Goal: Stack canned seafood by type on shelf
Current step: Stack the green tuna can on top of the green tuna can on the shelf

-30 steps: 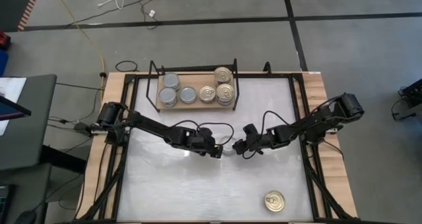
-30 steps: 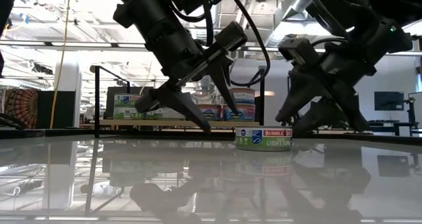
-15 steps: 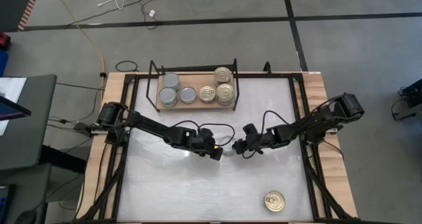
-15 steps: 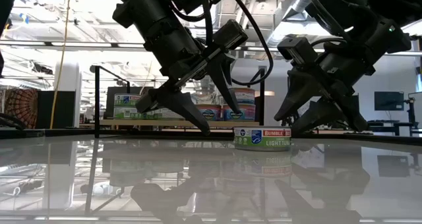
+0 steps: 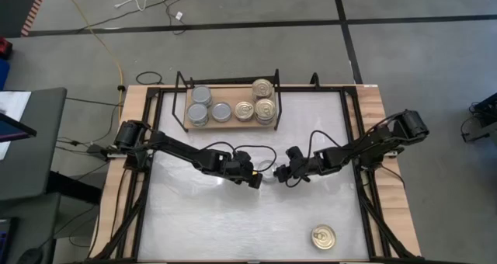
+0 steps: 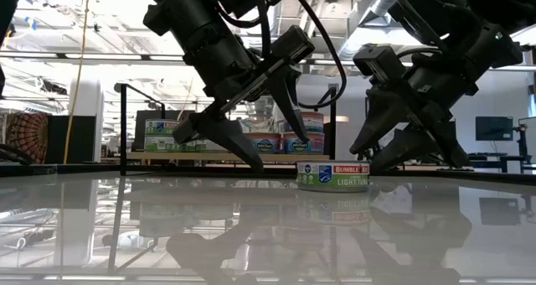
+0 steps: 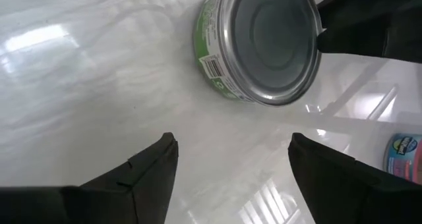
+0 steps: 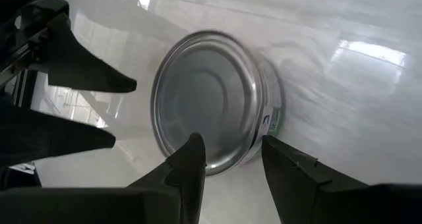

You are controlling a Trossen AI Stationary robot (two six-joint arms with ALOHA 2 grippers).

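A grey-topped tin with a green label [image 5: 269,177] [image 7: 270,43] sits flat on the white tabletop, mid-table, between my two grippers. My left gripper [image 5: 258,180] [image 7: 232,138] stands open just to its left, turned on its side, with its fingers clear of the tin. From the right, my right gripper [image 5: 279,175] [image 8: 231,140], also turned sideways, reaches the tin [image 8: 204,99]. Its fingers are apart, one over the tin's top and one beside its wall. The shelf [image 5: 231,95] at the far edge carries grey-topped tins [image 5: 200,109] on its left and gold-topped tins [image 5: 264,101] on its right. My right gripper comes slanting down from the table's right at the tin's right-hand rim [image 7: 318,33]. One finger [image 8: 191,155] shows over the lid and the other [image 8: 290,165] beside the wall. Whether either touches the tin, I cannot tell.
A gold-topped tin [image 5: 323,237] lies alone near the table's front right corner. The shelf's black wire frame [image 6: 124,126] rises at the far side. Wide white tabletop lies free in front of both grippers and to the left.
My left gripper has opened wider while staying where it was, beside the tin. The tin and my right gripper have kept still.
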